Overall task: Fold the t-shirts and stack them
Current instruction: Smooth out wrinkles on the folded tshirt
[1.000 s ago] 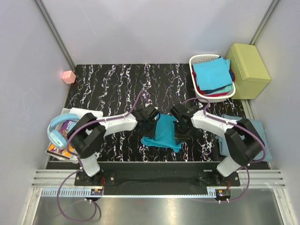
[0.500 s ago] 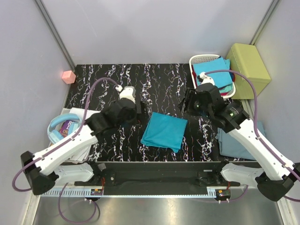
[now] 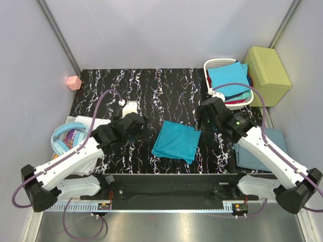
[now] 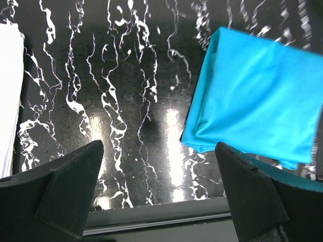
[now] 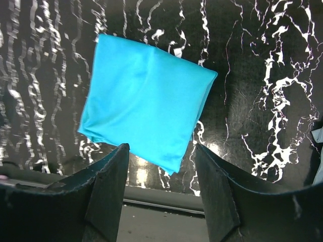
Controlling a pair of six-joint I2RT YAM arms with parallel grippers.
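1. Two shirts are lying on the black marbled table (image 3: 131, 85): one teal t-shirt (image 3: 176, 141), folded into a rough square at the centre, and one grey-blue t-shirt (image 3: 247, 157) at the right edge, partly hidden under the right arm.
2. More shirts are sitting stacked in one white basket (image 3: 214, 63) at the far right. A bright blue shirt (image 3: 227, 78) is lying on top, with red and teal edges showing beneath; their exact number cannot be told.
3. The left gripper (image 4: 159, 151) is hanging above the bare table just left of the teal t-shirt. Its jaws are standing wide apart and are gripping nothing.
4. The right gripper (image 5: 161, 148) is hanging just off the teal shirt's far right corner. Its jaws are parted and are gripping nothing.
5. One yellow-green box (image 3: 266, 68) is standing just beside the basket.
6. One pink cube (image 3: 74, 82) is sitting at the far left corner, and one pair of blue headphones (image 3: 60, 143) is lying on printed papers at the left edge.
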